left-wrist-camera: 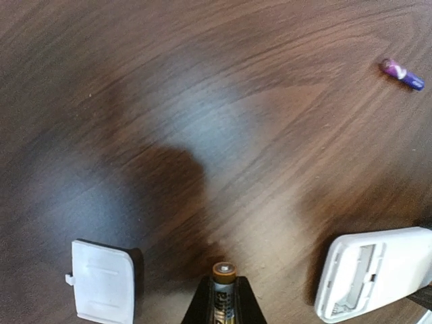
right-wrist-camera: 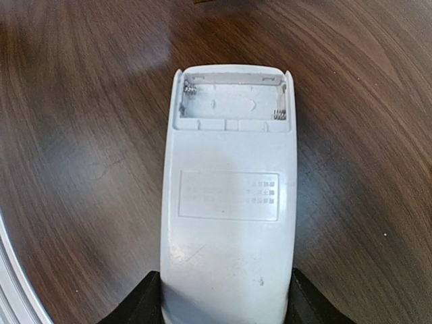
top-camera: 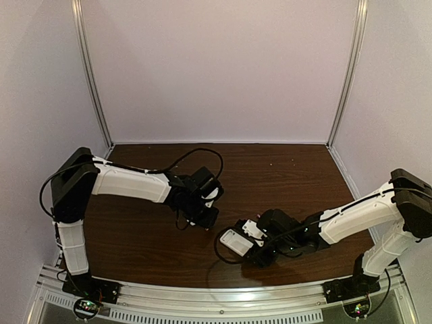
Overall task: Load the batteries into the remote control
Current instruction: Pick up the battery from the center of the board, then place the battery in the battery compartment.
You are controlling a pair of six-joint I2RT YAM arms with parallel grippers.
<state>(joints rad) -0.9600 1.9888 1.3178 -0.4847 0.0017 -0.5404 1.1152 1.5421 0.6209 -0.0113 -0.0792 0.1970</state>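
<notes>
The left wrist view alone shows the left gripper clamped on the gold battery, lettering unreadable, and the purple battery lying well apart, while the right wrist view shows the right gripper clamping the back-up remote control, label illegible.

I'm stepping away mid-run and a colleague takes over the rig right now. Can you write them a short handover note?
Grippers: the left tool is shut on the gold-brown battery. The right tool is shut on the remote control, which is back side up.
Things: the battery compartment is open and empty. Its cover lies on the table beside the left tool. The blue-purple battery lies loose, apart from the remote.
Done: cover off, first battery gripped.
Left: seat both batteries.
</notes>
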